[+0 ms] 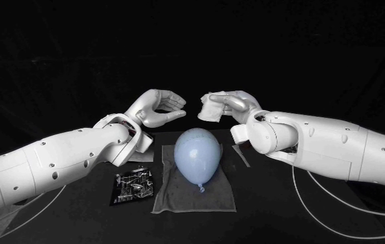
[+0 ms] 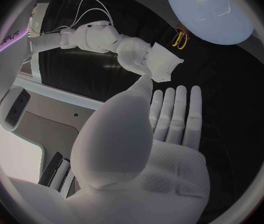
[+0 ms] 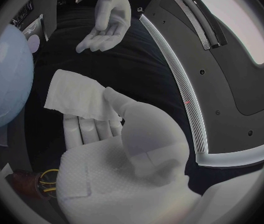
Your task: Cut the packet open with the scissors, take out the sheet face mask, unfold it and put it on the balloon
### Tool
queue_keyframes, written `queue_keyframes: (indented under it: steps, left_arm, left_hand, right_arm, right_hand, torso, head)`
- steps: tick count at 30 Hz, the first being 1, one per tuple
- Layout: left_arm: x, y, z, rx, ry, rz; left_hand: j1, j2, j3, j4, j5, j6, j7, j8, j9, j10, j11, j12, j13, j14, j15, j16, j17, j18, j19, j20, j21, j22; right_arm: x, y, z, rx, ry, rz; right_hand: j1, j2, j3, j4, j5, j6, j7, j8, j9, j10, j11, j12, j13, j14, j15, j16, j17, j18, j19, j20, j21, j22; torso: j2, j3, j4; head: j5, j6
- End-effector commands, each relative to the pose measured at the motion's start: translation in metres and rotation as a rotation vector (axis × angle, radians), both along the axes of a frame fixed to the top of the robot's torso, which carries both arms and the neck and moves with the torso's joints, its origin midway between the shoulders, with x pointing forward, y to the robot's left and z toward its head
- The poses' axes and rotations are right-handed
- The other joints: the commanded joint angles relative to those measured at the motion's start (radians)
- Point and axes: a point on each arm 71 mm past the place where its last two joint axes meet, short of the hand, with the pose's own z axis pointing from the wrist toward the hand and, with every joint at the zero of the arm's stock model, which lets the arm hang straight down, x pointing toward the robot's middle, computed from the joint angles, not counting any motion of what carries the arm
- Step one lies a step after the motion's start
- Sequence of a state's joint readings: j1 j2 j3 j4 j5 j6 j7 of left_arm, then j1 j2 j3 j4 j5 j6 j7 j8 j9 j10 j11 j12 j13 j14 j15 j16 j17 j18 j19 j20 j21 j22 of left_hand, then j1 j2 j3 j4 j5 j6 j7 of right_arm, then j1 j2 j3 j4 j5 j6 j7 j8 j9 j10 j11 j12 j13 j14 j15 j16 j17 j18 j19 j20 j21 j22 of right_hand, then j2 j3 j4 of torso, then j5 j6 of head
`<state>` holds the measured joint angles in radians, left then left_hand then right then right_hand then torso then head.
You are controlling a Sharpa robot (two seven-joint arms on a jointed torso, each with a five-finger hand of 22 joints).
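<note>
Head view: two silver hands are raised over the far side of the table. The left hand (image 1: 161,108) has nothing in it, and the right hand (image 1: 238,104) pinches one folded white sheet mask (image 1: 211,108). Below them one smooth pale-blue oval balloon (image 1: 198,154) lies on one grey rectangular cloth (image 1: 172,199). One crinkled black-and-silver foil packet (image 1: 132,185) lies just left of the cloth. Left wrist view: the left palm is bare, with the fingers straight, side by side and spread from the thumb. It also shows the yellow loop handles of one pair of scissors (image 2: 180,39) beside the balloon. Right wrist view: the thumb presses the soft, fabric-like mask against the fingers.
</note>
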<state>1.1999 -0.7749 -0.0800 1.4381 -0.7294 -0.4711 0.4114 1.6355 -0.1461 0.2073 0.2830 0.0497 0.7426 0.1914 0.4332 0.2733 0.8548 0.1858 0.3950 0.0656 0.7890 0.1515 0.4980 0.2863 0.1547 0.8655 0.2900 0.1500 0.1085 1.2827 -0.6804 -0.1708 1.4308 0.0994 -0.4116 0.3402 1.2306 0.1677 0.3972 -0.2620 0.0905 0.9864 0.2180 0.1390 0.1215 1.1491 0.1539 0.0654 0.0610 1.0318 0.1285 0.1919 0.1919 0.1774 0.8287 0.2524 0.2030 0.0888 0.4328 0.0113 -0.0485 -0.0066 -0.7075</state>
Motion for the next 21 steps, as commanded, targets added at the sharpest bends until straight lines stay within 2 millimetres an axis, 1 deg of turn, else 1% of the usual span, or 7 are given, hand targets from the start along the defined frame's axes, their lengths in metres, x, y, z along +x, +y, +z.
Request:
queue_keyframes:
  steps: [1, 7, 9, 15, 17, 19, 21]
  left_arm:
    - [0.001, 0.001, -0.003, -0.113, 0.100, -0.001]
    - [0.002, 0.002, -0.010, -0.299, 0.282, 0.039]
    - [0.002, 0.001, -0.012, -0.345, 0.325, 0.042]
    - [0.002, -0.006, -0.015, -0.446, 0.426, 0.034]
    - [0.001, -0.010, -0.016, -0.472, 0.451, 0.021]
    - [0.001, -0.013, -0.016, -0.484, 0.463, 0.012]
    - [0.001, -0.015, -0.017, -0.494, 0.477, 0.010]
  left_hand:
    - [-0.013, 0.001, 0.005, 0.002, 0.000, 0.001, 0.041, -0.009, -0.003, 0.006, 0.000, -0.016, -0.003, 0.009, 0.000, -0.022, -0.008, 0.009, 0.011, 0.001, -0.010, -0.007]
    - [-0.028, 0.015, 0.014, 0.001, 0.000, -0.026, 0.038, -0.039, -0.023, -0.001, 0.007, -0.079, -0.004, 0.008, 0.010, -0.099, -0.034, 0.012, 0.026, 0.001, -0.032, -0.030]
    - [-0.035, 0.022, 0.017, 0.002, 0.000, -0.037, 0.028, -0.050, -0.031, -0.006, 0.013, -0.103, -0.004, 0.005, 0.016, -0.124, -0.044, 0.013, 0.029, 0.001, -0.040, -0.037]
    - [-0.059, 0.034, 0.020, 0.001, 0.000, -0.049, 0.002, -0.072, -0.052, 0.001, 0.000, -0.165, -0.004, 0.010, 0.014, -0.184, -0.071, 0.012, 0.037, 0.002, -0.063, -0.044]
    - [-0.061, 0.038, 0.022, 0.000, 0.000, -0.049, 0.002, -0.076, -0.056, 0.002, -0.003, -0.179, -0.004, 0.012, 0.015, -0.195, -0.077, 0.011, 0.036, 0.002, -0.069, -0.044]
    - [-0.060, 0.043, 0.027, -0.003, 0.000, -0.050, 0.003, -0.082, -0.060, 0.001, -0.005, -0.196, -0.004, 0.017, 0.015, -0.207, -0.084, 0.006, 0.029, 0.002, -0.079, -0.045]
    - [-0.062, 0.047, 0.030, -0.002, 0.000, -0.048, 0.016, -0.085, -0.063, 0.008, 0.005, -0.206, -0.003, 0.025, 0.016, -0.214, -0.087, 0.001, 0.024, 0.002, -0.084, -0.045]
  right_arm:
    - [0.002, -0.002, 0.001, -0.044, -0.029, 0.005]
    - [0.005, -0.005, 0.003, -0.166, -0.108, 0.028]
    - [0.006, -0.006, 0.004, -0.203, -0.132, 0.035]
    - [0.007, -0.007, 0.006, -0.304, -0.202, 0.057]
    - [0.008, -0.007, 0.006, -0.340, -0.230, 0.066]
    - [0.008, -0.006, 0.007, -0.367, -0.250, 0.073]
    - [0.009, -0.006, 0.007, -0.394, -0.270, 0.084]
  right_hand:
    - [-0.018, -0.007, 0.024, 0.003, -0.006, 0.007, 0.000, 0.004, 0.002, 0.009, 0.002, -0.002, 0.001, 0.008, 0.002, -0.005, 0.002, 0.007, 0.008, 0.001, 0.005, 0.001]
    - [-0.046, -0.035, 0.052, 0.020, -0.014, 0.002, 0.001, 0.005, 0.002, 0.004, 0.004, -0.003, 0.001, 0.000, 0.005, -0.011, 0.005, 0.007, 0.000, 0.004, 0.001, -0.004]
    - [-0.051, -0.045, 0.060, 0.023, -0.018, 0.000, 0.002, 0.004, 0.002, 0.000, 0.006, -0.004, 0.000, -0.004, 0.007, -0.014, 0.005, 0.007, -0.003, 0.006, -0.001, -0.005]
    - [-0.069, -0.089, 0.088, 0.044, -0.029, -0.012, 0.012, -0.001, 0.001, -0.046, 0.019, -0.005, 0.000, -0.039, 0.020, -0.030, 0.006, 0.006, -0.030, 0.018, -0.019, -0.016]
    - [-0.072, -0.102, 0.095, 0.052, -0.031, -0.014, 0.015, -0.002, 0.000, -0.063, 0.024, -0.005, 0.000, -0.052, 0.025, -0.035, 0.006, 0.006, -0.040, 0.023, -0.026, -0.019]
    - [-0.073, -0.104, 0.096, 0.053, -0.032, -0.014, 0.015, -0.002, 0.000, -0.065, 0.024, -0.005, 0.000, -0.053, 0.026, -0.035, 0.006, 0.006, -0.041, 0.023, -0.027, -0.019]
    - [-0.068, -0.105, 0.102, 0.054, -0.032, -0.013, 0.014, -0.001, 0.001, -0.066, 0.023, -0.003, 0.001, -0.052, 0.025, -0.033, 0.008, 0.007, -0.042, 0.024, -0.027, -0.019]
  torso:
    - [0.001, 0.0005, -0.0002]
    - [0.000, 0.0001, -0.0001]
    - [0.000, -0.0003, -0.0001]
    - [0.001, -0.0005, -0.0001]
    - [0.001, -0.0003, 0.0002]
    - [0.001, -0.0006, 0.0003]
    - [0.001, -0.0007, 0.0006]
  head:
    - [-0.001, 0.001]
    - [0.001, 0.003]
    - [0.000, 0.003]
    - [0.003, 0.005]
    - [0.003, 0.006]
    - [0.003, 0.006]
    - [0.005, 0.006]
